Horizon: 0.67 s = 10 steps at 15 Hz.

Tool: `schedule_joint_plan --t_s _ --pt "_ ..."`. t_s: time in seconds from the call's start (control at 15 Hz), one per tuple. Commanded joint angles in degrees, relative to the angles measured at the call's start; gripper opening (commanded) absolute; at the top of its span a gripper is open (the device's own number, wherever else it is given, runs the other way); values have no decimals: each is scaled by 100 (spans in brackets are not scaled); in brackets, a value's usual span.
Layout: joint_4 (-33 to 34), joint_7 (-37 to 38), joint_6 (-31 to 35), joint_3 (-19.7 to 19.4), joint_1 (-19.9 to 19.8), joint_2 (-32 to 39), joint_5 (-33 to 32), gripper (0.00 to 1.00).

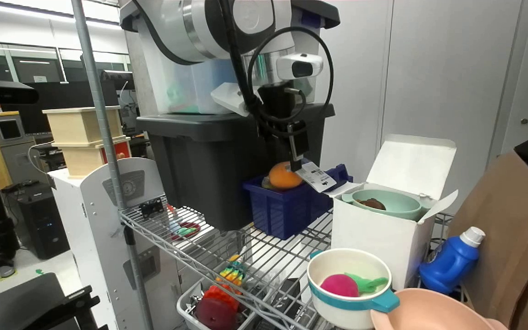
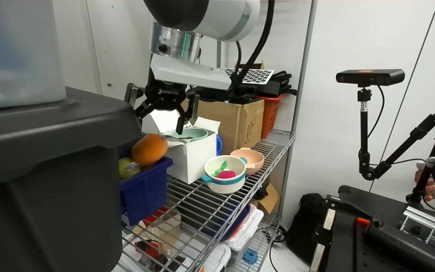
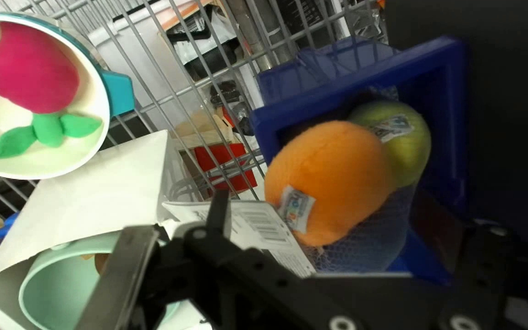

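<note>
- On a wire shelf [image 2: 202, 211], by a black lidded tote [image 1: 195, 169], a blue plastic bin [image 1: 271, 213] is set.
- The gripper [image 2: 160, 126] is held just above, its fingers spread apart.
- An orange plush fruit [image 3: 332, 178] is seated in the bin: rounded, slightly oblong, fuzzy, its top standing above the rim.
- Beside it, a yellow-green plush fruit [image 3: 406, 146] is partly hidden.
- A white printed tag [image 3: 297, 208] is borne on the orange one's side.

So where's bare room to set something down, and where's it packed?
Free: bare silver wire shelf between the blue plastic bin and round cream pot. Crowded: the bin, with fuzzy orange fruit near the open black gripper; the pot, round peach bowl and white cardboard box, close together.
</note>
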Motion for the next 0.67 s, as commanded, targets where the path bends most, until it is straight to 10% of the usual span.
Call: schedule_joint_plan --t_s 0.0,0.47,0.6 --pt "292 118 71 -60 106 261 66 100" --pt "605 237 68 -183 229 672 -15 100" --pt "677 246 33 -222 260 692 -30 78"
